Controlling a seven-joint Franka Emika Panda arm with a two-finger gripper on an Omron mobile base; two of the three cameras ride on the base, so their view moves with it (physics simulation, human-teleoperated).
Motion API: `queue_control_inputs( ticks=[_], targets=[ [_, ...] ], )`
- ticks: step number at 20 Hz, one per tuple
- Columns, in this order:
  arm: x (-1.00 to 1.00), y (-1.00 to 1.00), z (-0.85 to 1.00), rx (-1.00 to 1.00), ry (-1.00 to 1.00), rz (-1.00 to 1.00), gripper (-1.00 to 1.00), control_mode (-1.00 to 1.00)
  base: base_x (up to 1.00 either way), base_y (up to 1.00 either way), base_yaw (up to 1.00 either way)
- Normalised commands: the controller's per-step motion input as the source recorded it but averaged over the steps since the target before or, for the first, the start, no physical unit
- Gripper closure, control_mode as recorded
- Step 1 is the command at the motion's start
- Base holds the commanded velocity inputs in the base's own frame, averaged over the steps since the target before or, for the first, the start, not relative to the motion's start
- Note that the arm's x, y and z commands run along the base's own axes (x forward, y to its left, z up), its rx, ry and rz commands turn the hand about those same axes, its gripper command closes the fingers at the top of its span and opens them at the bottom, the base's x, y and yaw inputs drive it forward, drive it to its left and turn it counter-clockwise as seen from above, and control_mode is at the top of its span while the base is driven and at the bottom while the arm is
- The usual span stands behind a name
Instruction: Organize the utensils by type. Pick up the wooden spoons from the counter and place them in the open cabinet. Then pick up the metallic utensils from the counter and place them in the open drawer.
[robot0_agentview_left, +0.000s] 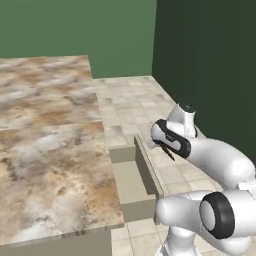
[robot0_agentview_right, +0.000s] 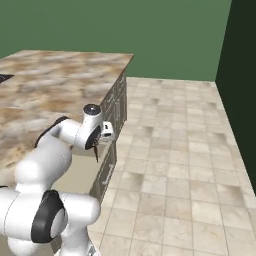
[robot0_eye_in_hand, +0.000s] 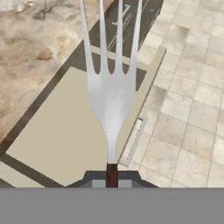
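Silvery steel up close: a fork sticks straight out from the gripper in the hand view, four long tines fanning away and a thin dark handle pinched at the very bottom. Jaws are clamped together on that handle, right by the neck, and nothing else touches them. It looks light and stiff, no flex to fear, but the handle is slim and smooth, so I'd judge it could pivot or slide in a two-finger pinch; this hold near the neck, where dark handle meets metal, likely steadies it better. From the base views the gripper hangs beside the counter's edge with the dark handle poking down beneath it. Just beyond the tines lies the open drawer, plain beige inside, its grey bar handle at the front rim. Further off, the marbled counter and the tiled floor beyond.
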Motion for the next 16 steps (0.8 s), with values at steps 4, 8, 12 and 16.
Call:
queue_control_inputs(
  ticks=[4,8,12,16],
  targets=[
    [0.52,0.22,-0.15,0.07,0.15,-0.52,1.0,-1.0,0.0,0.0,0.0],
    [0.28,0.12,-0.2,0.15,0.23,-0.49,1.0,-1.0,0.0,0.0,0.0],
    [0.2,0.12,-0.22,0.16,0.28,-0.31,1.0,-1.0,0.0,0.0,0.0],
    [0.22,0.06,-0.26,0.14,0.21,-0.15,1.0,-1.0,0.0,0.0,0.0]
  ],
)
